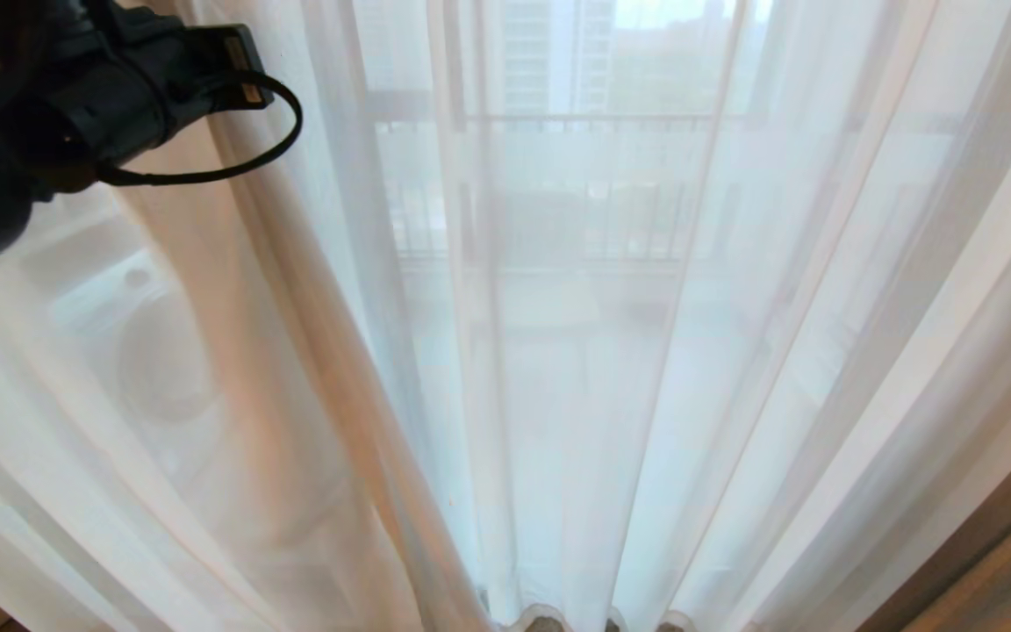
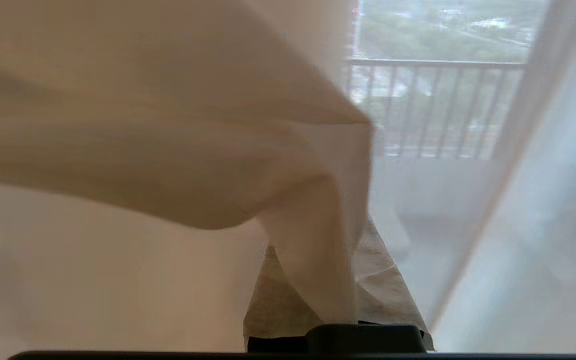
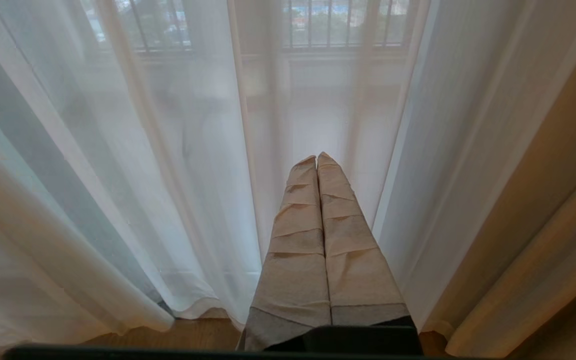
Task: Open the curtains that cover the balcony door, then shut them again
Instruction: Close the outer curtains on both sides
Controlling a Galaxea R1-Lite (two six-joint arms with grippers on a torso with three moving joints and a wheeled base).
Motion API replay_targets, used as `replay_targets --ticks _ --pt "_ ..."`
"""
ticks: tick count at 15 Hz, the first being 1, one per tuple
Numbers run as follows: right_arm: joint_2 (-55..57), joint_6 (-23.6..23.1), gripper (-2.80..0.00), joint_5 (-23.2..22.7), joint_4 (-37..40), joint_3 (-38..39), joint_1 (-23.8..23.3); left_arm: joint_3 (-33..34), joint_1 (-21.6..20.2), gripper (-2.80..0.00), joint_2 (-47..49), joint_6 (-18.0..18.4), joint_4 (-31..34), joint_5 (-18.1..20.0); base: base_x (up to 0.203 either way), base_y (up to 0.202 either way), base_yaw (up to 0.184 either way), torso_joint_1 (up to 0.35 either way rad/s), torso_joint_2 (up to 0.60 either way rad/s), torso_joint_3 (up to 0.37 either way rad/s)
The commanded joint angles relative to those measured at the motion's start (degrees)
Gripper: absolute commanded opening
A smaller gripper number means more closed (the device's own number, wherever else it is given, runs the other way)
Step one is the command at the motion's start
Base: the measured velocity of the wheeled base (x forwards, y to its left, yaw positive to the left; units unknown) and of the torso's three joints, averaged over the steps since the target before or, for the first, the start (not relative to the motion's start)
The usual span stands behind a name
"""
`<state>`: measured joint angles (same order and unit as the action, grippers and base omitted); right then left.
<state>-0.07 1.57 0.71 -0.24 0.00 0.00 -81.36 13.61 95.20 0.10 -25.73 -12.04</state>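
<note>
Thin white see-through curtains (image 1: 558, 351) hang across the whole head view. My left arm (image 1: 102, 96) is raised at the top left, against a fold that is drawn up to it. In the left wrist view a cream fold of the curtains (image 2: 313, 260) runs between the tape-wrapped fingers (image 2: 393, 285), so my left gripper (image 2: 320, 240) is shut on it; cloth hides the tips. The balcony door (image 1: 470, 202) shows only dimly through the cloth. My right gripper (image 3: 317, 159) is shut and empty, low down, pointing at the sheer curtains (image 3: 193, 175).
Thick beige drapes hang at the right edge (image 3: 543, 225), also (image 1: 997, 562). A balcony railing (image 2: 433, 110) shows in the gap beside the held fold. A round-fronted washing machine (image 1: 154, 351) looms behind the sheer at the left. Wooden floor (image 3: 168, 335) lies below the hems.
</note>
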Motion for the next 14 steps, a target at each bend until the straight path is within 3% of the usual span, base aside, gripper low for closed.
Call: replay_targets --ticks 1,6,7,14 --pt "0.07 0.01 -2.8 0.0 -0.02 0.0 0.0 1.91 -2.68 -2.8 -3.09 -0.01 -0.19 0.0 0.0 0.0 0.0 0.0 0.0 0.0" --pt "0.07 0.01 -2.8 0.0 -0.02 0.0 0.0 3.38 -2.97 -2.8 -4.14 -0.01 -0.19 -0.08 0.0 0.0 0.0 0.0 0.0 0.0" --pt "0.07 0.01 -2.8 0.0 -0.02 0.0 0.0 3.82 -2.89 0.0 -4.56 0.07 -0.19 -0.03 0.0 0.0 0.0 0.0 0.0 0.0" --pt "0.07 0.01 -2.8 0.0 -0.02 0.0 0.0 9.59 -2.51 0.0 -10.74 0.17 -0.19 -0.12 0.0 0.0 0.0 0.0 0.0 0.0"
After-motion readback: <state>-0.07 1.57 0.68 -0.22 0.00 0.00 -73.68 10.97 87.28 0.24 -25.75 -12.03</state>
